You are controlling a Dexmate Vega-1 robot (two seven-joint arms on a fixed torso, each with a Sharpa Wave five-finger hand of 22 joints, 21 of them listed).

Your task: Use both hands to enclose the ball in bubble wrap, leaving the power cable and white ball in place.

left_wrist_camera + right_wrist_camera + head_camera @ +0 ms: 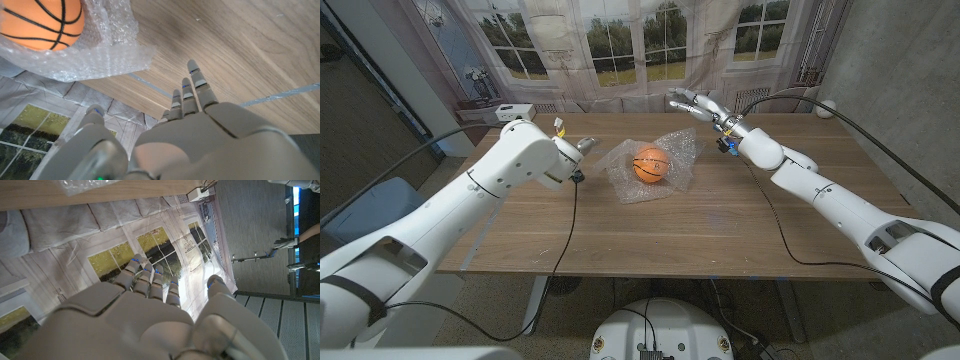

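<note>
While my left hand (pixel 582 147) hovers just beside the bubble wrap's (pixel 626 178) left edge, fingers apart and holding nothing, my right hand (pixel 698 103) is raised above the worktop's (pixel 720 220) far edge, spread and empty. Broad bare wood lies open in front of the wrap and to both sides. At mid-worktop the orange ball (pixel 652 163) sits on the crumpled sheet, uncovered. I see the sheet's long axis running from near left to far right, its far corner lifted.
</note>
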